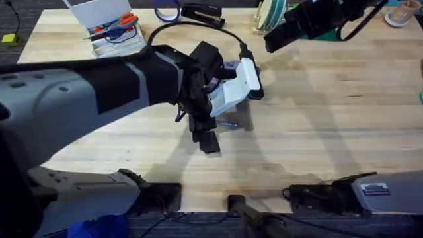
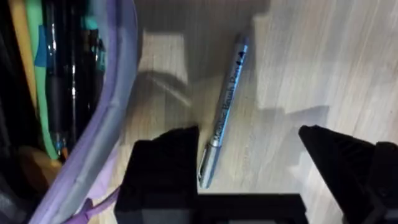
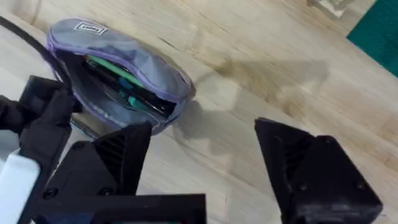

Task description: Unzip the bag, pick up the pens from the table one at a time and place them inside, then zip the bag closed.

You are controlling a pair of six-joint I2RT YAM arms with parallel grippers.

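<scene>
Left wrist: hand point(image 2: 249, 165) (spread) straddles silvery pen point(image 2: 224, 109).

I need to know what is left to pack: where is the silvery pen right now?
In the left wrist view the silvery pen lies flat on the table, beside the open bag and between the left gripper's open jaws.

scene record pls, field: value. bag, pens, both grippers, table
bag: lavender-purple pouch, unzipped, mouth open, lying on the table
bag contents: dark and green slim items inside
silver pen: flat on the table beside the bag, outside it
left gripper: fingers open, straddling the silver pen's lower end, not gripping it
right gripper: fingers open, holding nothing, near the bag's open mouth
zipping: not yet done
</scene>
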